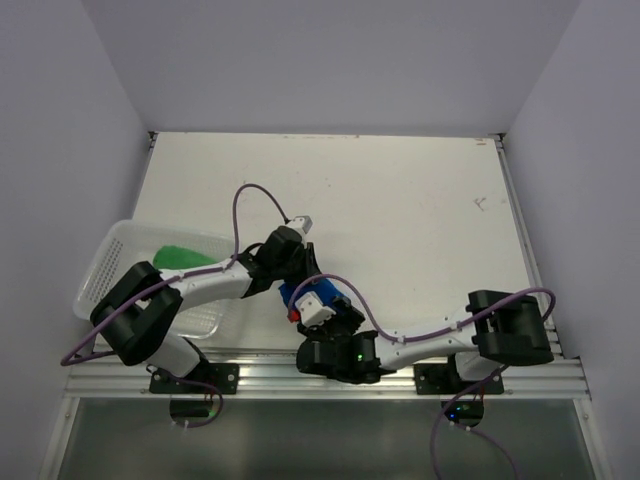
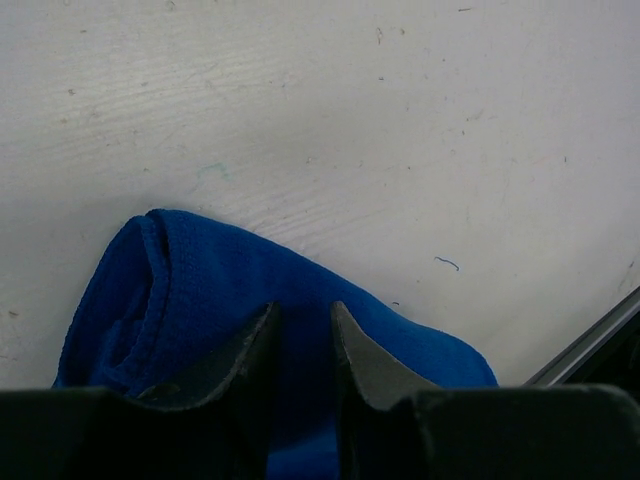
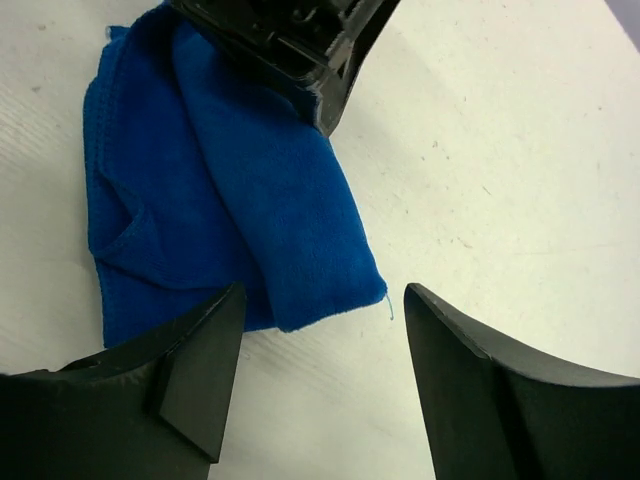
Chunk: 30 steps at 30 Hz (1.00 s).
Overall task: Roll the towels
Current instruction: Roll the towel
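Nearest the right wrist lens, the right gripper (image 3: 322,295) stood wide open, nothing between its jaws, poised just short of the loose near end of the blue towel (image 3: 230,200). That towel lay on the white table (image 1: 420,200), near its front edge between the two arms. It was folded lengthwise into a thick band with one long flap lapped over the rest, not yet a tight roll.

Across from it, the left gripper (image 2: 302,310) sat on the far end of the cloth with its fingers drawn close, a narrow slit between them. Whether a fold was pinched there or only pressed flat could not be told. By the look of it, the left served as an anchor on the cloth, leaving the right free to take a hold on the near end and turn it over.

Both arms reached inward, elbows out, wrists bent down, heads almost meeting over the towel. The green towel (image 1: 180,257) lay well apart in the white basket (image 1: 100,265) at the table's left edge, its shape too hidden to judge.
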Motion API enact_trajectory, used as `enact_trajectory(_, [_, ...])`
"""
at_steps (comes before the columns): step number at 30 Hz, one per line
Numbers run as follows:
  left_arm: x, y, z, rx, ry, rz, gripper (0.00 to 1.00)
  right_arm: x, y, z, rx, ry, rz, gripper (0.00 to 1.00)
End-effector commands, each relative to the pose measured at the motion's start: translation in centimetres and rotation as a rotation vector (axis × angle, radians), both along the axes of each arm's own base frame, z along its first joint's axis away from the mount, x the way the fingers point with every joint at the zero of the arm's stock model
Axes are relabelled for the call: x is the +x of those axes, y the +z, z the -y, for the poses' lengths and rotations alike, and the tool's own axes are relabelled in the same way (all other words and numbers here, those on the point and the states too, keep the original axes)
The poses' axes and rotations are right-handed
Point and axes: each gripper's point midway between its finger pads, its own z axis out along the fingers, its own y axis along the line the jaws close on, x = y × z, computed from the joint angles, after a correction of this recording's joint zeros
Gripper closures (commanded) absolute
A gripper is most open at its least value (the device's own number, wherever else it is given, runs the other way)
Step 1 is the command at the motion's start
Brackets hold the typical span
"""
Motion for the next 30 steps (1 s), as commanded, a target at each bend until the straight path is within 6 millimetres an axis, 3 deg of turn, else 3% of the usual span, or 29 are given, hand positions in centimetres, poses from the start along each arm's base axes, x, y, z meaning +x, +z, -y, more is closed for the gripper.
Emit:
enact_trajectory(1, [-0.2,-1.4,-0.9,0.036,0.027,-0.014,0.70,-0.5,0.9,-0.5,0.179,-0.002,-0.053,0.32])
enact_trajectory(9, [-0.4,-1.3,-1.1,0.039,0.030,-0.013,0.70,-1.0,4.3,0.6,0.472,0.025,-0.184,0.31])
enact_trajectory(11, [-0.4,-1.5,-1.1,0.042,0.029,-0.017,0.70,-0.7,4.4,1.3,0.533,0.026,-0.224,0.31])
enact_trajectory(14, [-0.4,-1.4,-1.1,0.039,0.030,-0.016,0.70,0.3,5.1,2.3,0.684,0.017,-0.311,0.31])
enact_trajectory(15, [-0.5,-1.5,-1.1,0.040,0.029,-0.017,0.70,1.8,5.1,3.4,0.720,-0.027,-0.315,0.31])
enact_trajectory(16, [-0.5,-1.5,-1.1,0.040,0.029,-0.019,0.70,1.3,4.8,3.3,0.764,-0.002,-0.387,0.30])
enact_trajectory(17, [-0.4,-1.5,-1.1,0.041,0.029,-0.015,0.70,2.9,4.8,4.3,0.803,-0.046,-0.396,0.30])
enact_trajectory(19, [-0.4,-1.5,-1.1,0.041,0.031,-0.016,0.70,3.3,4.3,4.5,0.859,-0.063,-0.467,0.28])
enact_trajectory(20, [-0.4,-1.5,-1.1,0.039,0.029,-0.017,0.70,2.8,3.8,3.6,0.876,-0.019,-0.546,0.27])
enact_trajectory(22, [-0.5,-1.5,-1.1,0.038,0.028,-0.018,0.70,3.5,2.7,3.8,0.919,-0.062,-0.621,0.26])
enact_trajectory(23, [-0.5,-1.5,-1.1,0.039,0.029,-0.020,0.70,2.9,2.3,2.6,0.943,-0.012,-0.691,0.25])
enact_trajectory(30, [-0.8,-1.6,-1.4,0.038,0.033,-0.023,0.70,3.2,-1.1,1.5,1.011,-0.065,-0.849,0.22])
